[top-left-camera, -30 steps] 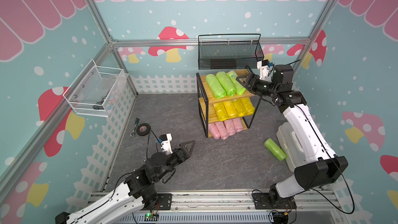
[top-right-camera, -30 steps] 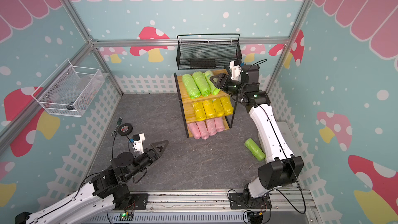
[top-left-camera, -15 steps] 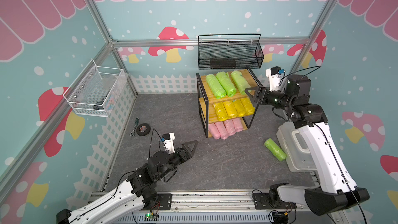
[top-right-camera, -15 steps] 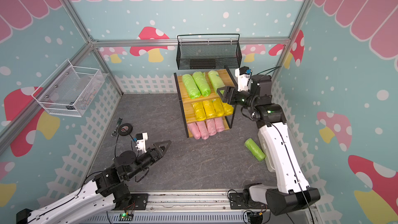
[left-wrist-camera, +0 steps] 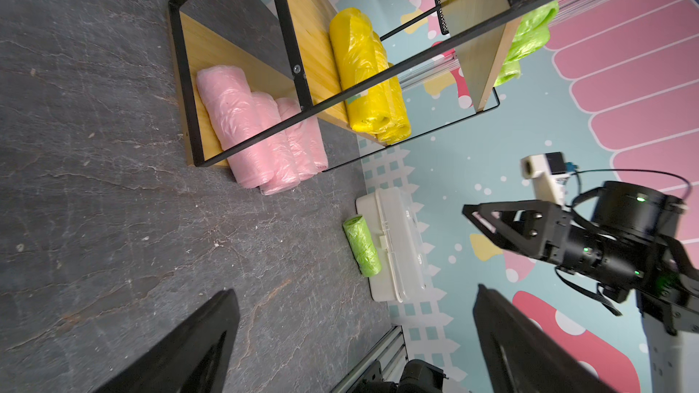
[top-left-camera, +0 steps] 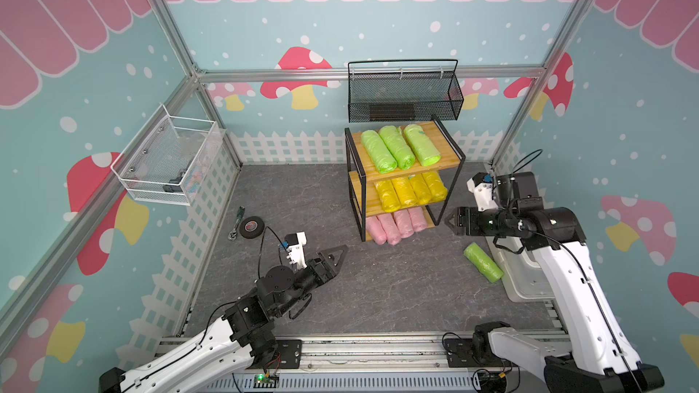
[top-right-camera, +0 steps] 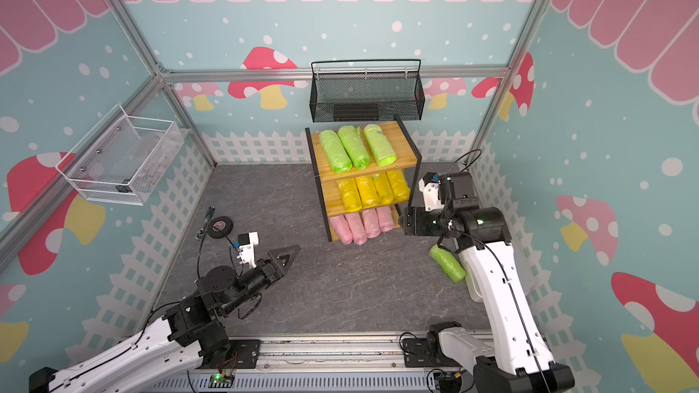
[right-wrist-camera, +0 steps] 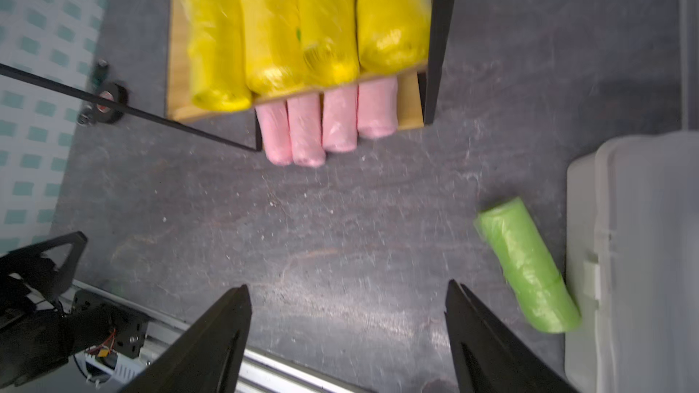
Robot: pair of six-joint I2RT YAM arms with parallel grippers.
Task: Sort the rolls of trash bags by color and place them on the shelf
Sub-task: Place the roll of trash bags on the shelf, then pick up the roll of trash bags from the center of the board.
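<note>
The shelf (top-left-camera: 448, 147) stands at the back of the floor. Three lime green rolls of trash bags (top-left-camera: 399, 147) lie on its top board, several yellow ones (top-left-camera: 410, 190) on the middle board and several pink ones (top-left-camera: 395, 223) on the bottom. One more green roll (top-left-camera: 483, 262) (right-wrist-camera: 527, 264) lies on the floor right of the shelf, against a white box. My right gripper (top-left-camera: 452, 221) (right-wrist-camera: 348, 289) hovers open and empty beside the shelf's lower right corner, above and left of that roll. My left gripper (top-left-camera: 338, 255) (left-wrist-camera: 355, 293) is open and empty over the mid floor.
A white plastic box (top-left-camera: 525, 274) sits along the right wall. A black tape roll (top-left-camera: 250, 226) and a ratchet tool (top-left-camera: 236, 223) lie at the left. A black mesh basket (top-left-camera: 404, 96) hangs above the shelf, a white wire basket (top-left-camera: 166, 168) on the left wall.
My right gripper has left the third green roll on the top board, pulled back to the right and come down beside the shelf, its jaws opening wider. The left arm has barely moved.
</note>
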